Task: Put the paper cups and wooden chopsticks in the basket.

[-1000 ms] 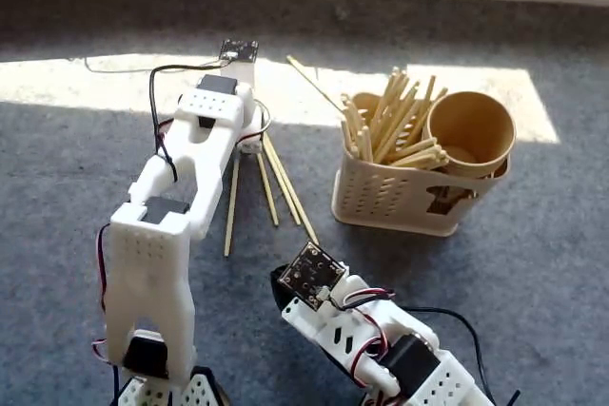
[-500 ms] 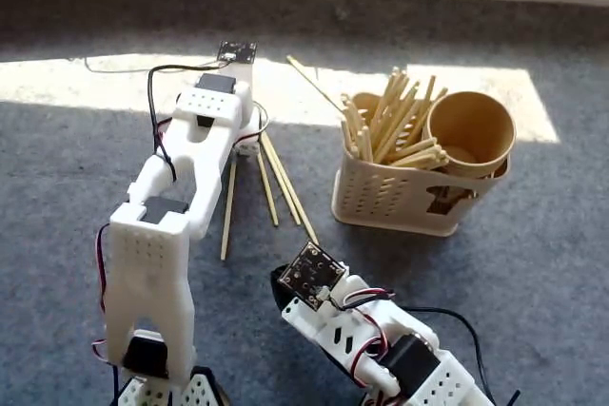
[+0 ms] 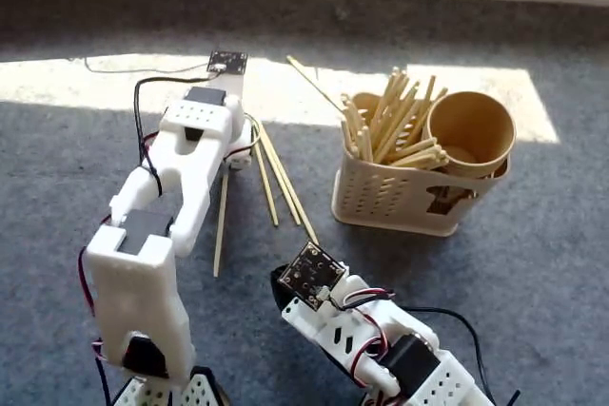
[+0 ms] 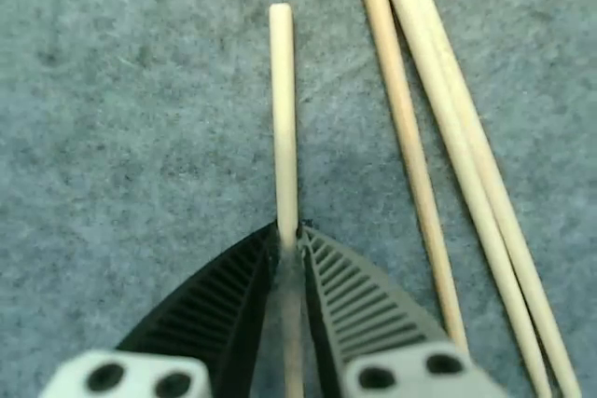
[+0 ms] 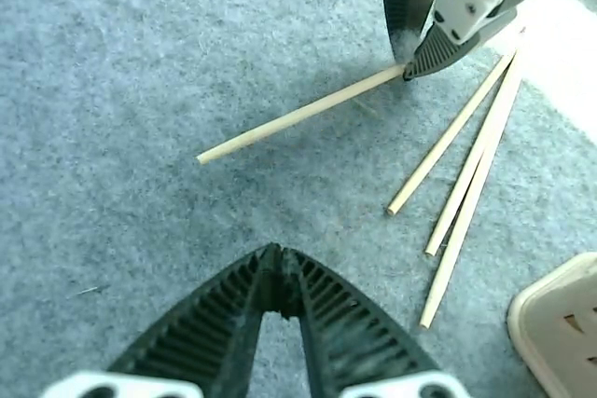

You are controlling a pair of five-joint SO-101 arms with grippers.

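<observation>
My left gripper (image 4: 289, 230) is shut on one wooden chopstick (image 4: 283, 109) that lies along the grey carpet; in the high view this chopstick (image 3: 220, 230) runs from under the left gripper (image 3: 228, 163) toward the near side. Three loose chopsticks (image 3: 279, 178) lie fanned just right of it. The beige basket (image 3: 400, 199) at the right holds several chopsticks (image 3: 390, 125) and a paper cup (image 3: 470, 130). My right gripper (image 5: 276, 256) is shut with nothing in it, low over bare carpet near the held chopstick's (image 5: 298, 116) free end.
One more chopstick (image 3: 314, 83) lies on the sunlit strip behind the basket. A thin cable (image 3: 124, 68) trails at the back left. The basket's corner (image 5: 560, 323) shows beside the loose chopsticks (image 5: 471, 184). Open carpet lies left of the arms.
My left arm has drawn back and to the left with the chopstick in its gripper, dragging it toward the near side. The right arm has stayed still.
</observation>
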